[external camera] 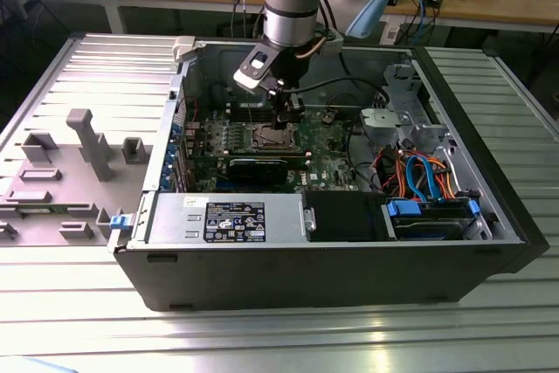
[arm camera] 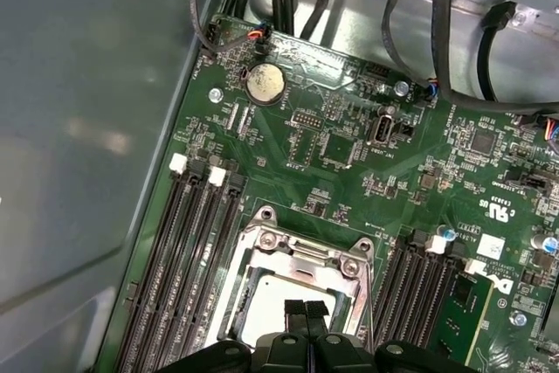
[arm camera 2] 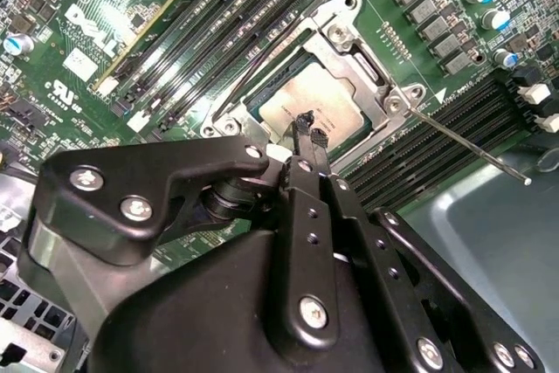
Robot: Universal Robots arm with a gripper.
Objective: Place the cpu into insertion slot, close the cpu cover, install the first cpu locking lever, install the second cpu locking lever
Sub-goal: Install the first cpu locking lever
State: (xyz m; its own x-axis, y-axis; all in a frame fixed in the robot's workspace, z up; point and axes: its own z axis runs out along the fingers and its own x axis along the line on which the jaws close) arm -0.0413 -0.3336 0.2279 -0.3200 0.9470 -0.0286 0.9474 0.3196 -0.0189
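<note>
second wrist view: my fingers (arm camera 2: 304,121) are pressed together with nothing between them, tips poised over the near edge of the cpu (arm camera 2: 293,102). i cannot tell whether they touch it. the cpu lies flat in the insertion slot (external camera: 272,135), and the cpu cover (arm camera 2: 325,24) looks folded down around it, the chip's grey top showing through its window. one thin locking lever (arm camera 2: 467,148) sticks out free over the memory slots (arm camera 2: 419,159), not latched. my worry: if the closed tips bear down off-centre, the chip could tilt on its contacts. a thin, springy lever could also slip off smooth fingertips and snap back, or the tips could skid onto the circuit board (arm camera: 349,155).
</note>
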